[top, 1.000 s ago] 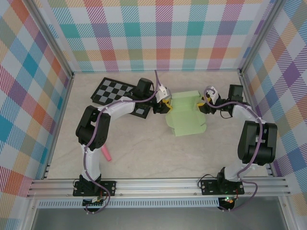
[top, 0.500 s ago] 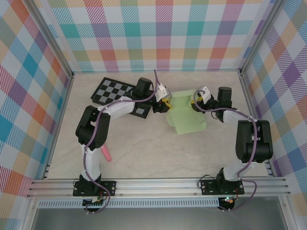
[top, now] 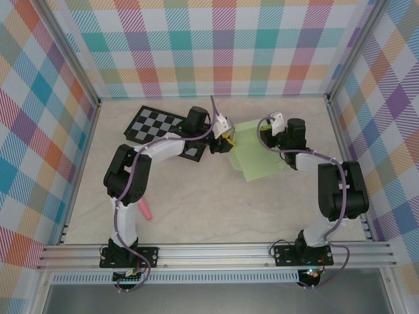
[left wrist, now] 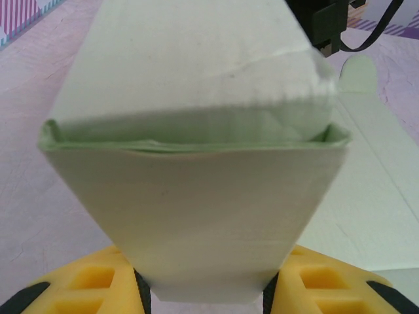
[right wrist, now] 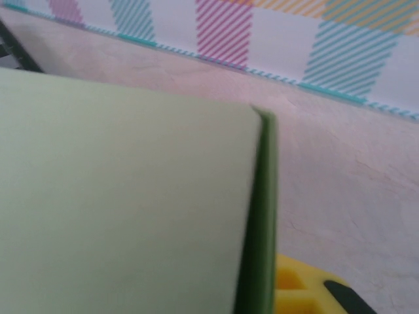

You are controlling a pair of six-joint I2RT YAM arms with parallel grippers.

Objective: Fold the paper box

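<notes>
The paper box (top: 256, 159), pale green card, lies partly folded on the table between the two arms. My left gripper (top: 227, 136) is at its far left corner. In the left wrist view a folded flap of the paper box (left wrist: 196, 196) runs down between the yellow fingers (left wrist: 321, 281), which are shut on it. My right gripper (top: 265, 135) is at the box's far right edge. In the right wrist view the card (right wrist: 124, 196) covers the left side, and its dark edge stands against one yellow finger (right wrist: 301, 288). The other finger is hidden.
A black-and-grey checkerboard (top: 154, 124) lies at the back left, under the left arm. A small pink stick (top: 145, 210) lies near the left arm's base. Plaid walls and aluminium rails (top: 209, 252) close in the table on all sides.
My right gripper has swung left onto the box's far right edge and its jaws have narrowed. The box has been drawn into a more skewed shape. The left arm barely moved.
</notes>
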